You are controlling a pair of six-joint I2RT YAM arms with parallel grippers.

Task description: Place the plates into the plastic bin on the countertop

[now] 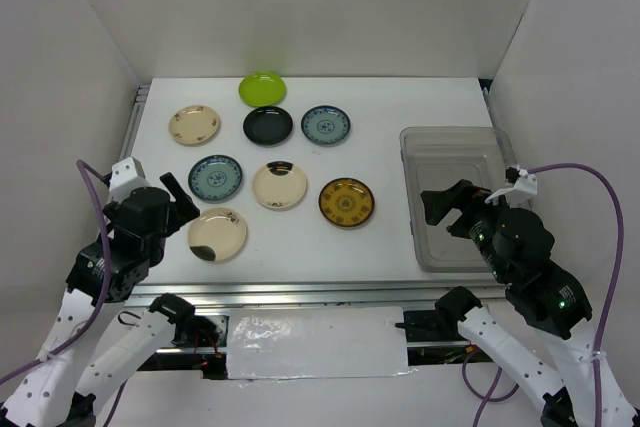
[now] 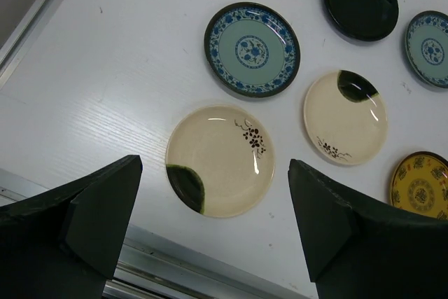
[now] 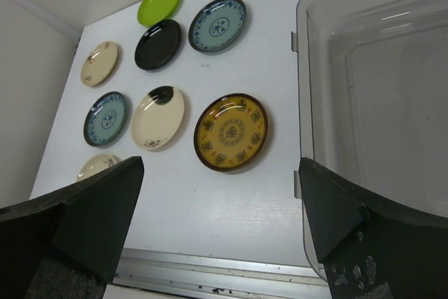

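Note:
Several small plates lie on the white countertop point(image 1: 420, 97) left of the clear plastic bin point(image 1: 408, 139), which looks empty. They are lime green point(image 1: 262, 88), black point(image 1: 268, 125), blue-grey point(image 1: 326, 125), blue-grey point(image 1: 215, 177), cream point(image 1: 194, 125), cream with a dark patch point(image 1: 279, 185), amber-brown point(image 1: 346, 202) and cream with a dark patch point(image 1: 217, 234). My left gripper point(image 2: 213, 167) is open and empty, hovering above the near cream plate point(image 2: 220, 159). My right gripper point(image 3: 220, 166) is open and empty above the bin's near left rim point(image 3: 302, 47), with the amber plate point(image 3: 231, 131) ahead.
A metal rail point(image 1: 300, 292) runs along the near edge of the countertop and another along the left edge point(image 1: 135, 112). White walls enclose the back and sides.

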